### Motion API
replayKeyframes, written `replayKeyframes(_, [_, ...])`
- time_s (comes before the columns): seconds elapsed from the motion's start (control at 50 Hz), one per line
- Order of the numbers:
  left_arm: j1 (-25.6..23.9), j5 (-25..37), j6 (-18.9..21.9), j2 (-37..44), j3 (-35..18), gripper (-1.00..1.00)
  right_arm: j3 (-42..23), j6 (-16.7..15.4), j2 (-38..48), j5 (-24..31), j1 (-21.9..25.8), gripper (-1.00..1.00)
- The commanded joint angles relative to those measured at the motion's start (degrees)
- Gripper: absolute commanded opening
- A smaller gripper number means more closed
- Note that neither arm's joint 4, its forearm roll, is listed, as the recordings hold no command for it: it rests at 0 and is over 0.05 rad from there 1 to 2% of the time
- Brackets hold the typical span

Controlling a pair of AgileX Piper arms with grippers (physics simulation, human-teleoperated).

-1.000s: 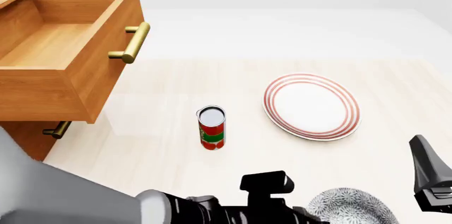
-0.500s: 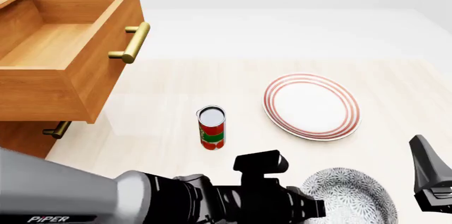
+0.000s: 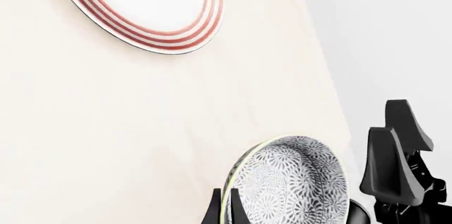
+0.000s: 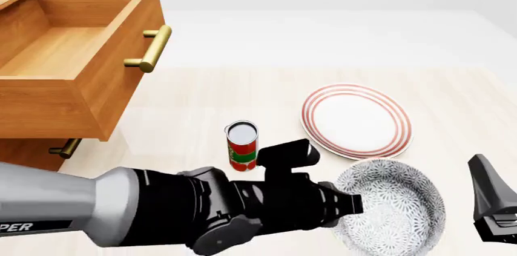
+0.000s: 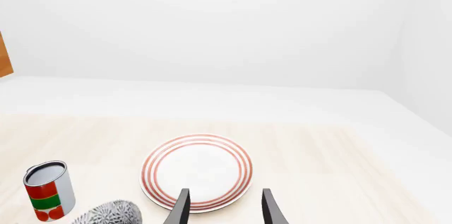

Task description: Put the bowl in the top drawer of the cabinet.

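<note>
Gripping the bowl (image 4: 391, 204) by its rim, left gripper (image 3: 224, 211) reaches low across the table.
Right gripper (image 5: 222, 208) hangs open, just beside the bowl.

Left arm (image 4: 72, 207): pale grey cylindrical forearm shell, smooth, with part of a white printed marking at the lower edge, letters cut off by the frame. Glossy black wrist section (image 4: 242, 204) past the grey, ribbed and rounded, with a round joint cap underneath. Boxy black camera block (image 4: 284, 154) on top of the wrist, edges softly bevelled. Left gripper (image 3: 224, 211): thin black fingers. Right gripper (image 5: 222, 208): two slim dark grey fingers (image 5: 179, 209), tapered and blade-like. Angular matt black gripper body (image 4: 493, 204) at the frame edge, wedge-shaped on top, stepped lower down.
</note>
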Motion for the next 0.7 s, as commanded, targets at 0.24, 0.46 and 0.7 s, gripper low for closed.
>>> replayKeyframes(0.24, [2.80,4.77,1.96,-6.02,-1.76,-1.00,0.00,0.00,0.00,0.01,-0.01,1.00])
replayKeyframes(0.46, [5.50,7.33,3.07,-8.88,-2.82,-1.00,0.00,0.00,0.00,0.00,0.01,1.00])
replayKeyframes(0.7, [8.04,9.75,4.29,-11.06,-4.26,-1.00,0.00,0.00,0.00,-0.01,-0.01,1.00])
